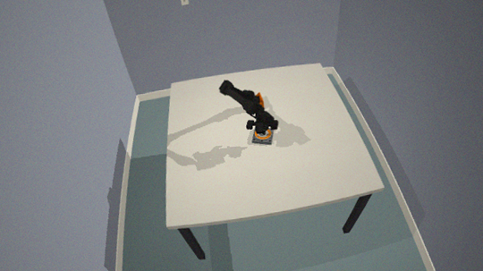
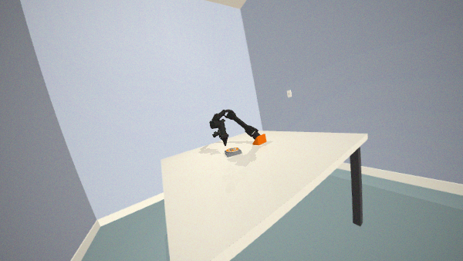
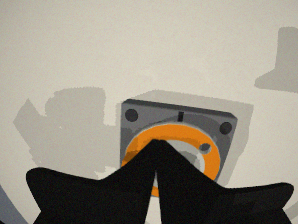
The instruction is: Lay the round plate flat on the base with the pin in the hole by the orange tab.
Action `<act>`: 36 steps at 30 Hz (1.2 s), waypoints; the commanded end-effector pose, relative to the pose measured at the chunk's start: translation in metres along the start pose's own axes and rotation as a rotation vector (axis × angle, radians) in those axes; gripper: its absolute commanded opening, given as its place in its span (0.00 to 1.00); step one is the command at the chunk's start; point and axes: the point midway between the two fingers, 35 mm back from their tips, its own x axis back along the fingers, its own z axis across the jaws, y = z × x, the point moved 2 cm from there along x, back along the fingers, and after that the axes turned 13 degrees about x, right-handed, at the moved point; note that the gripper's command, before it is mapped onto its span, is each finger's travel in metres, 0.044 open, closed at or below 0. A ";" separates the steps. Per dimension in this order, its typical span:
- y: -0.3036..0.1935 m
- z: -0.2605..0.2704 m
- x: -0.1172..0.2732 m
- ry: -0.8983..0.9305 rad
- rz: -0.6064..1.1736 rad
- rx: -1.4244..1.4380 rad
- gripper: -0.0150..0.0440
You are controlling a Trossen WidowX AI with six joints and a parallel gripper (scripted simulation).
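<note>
The round plate (image 1: 263, 139) (image 3: 175, 131) shows as an orange ring around a light grey middle, on the dark grey square base (image 1: 257, 142) (image 2: 234, 154) (image 3: 152, 111). A small round hole (image 3: 205, 148) shows at the ring's upper right in the wrist view. The orange tab, the pin and any tilt of the plate cannot be made out. The post is hidden behind the fingers. My gripper (image 2: 225, 145) (image 3: 157, 145) is shut and empty, pointing down. Its fingertips cover the plate's middle in the wrist view and stand above the base with a gap in the exterior view.
The base stands on the pale table (image 1: 267, 180) (image 2: 208, 185). It has dark round spots near two corners and a short black mark (image 3: 181, 116) between them. The arm's orange foot (image 1: 261, 100) (image 2: 259, 140) is behind it. Arm shadows fall on both sides of the base.
</note>
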 end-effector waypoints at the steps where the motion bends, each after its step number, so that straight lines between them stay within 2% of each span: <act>1: -0.035 0.039 0.003 -0.062 0.058 0.227 0.25; 3: -0.051 0.053 0.004 -0.095 0.077 0.321 0.25; 9: -0.052 0.055 0.001 -0.099 0.079 0.333 0.25; 19: -0.055 0.049 -0.042 -0.101 0.079 0.332 0.25; 36: -0.036 0.045 -0.044 -0.102 0.078 0.331 0.25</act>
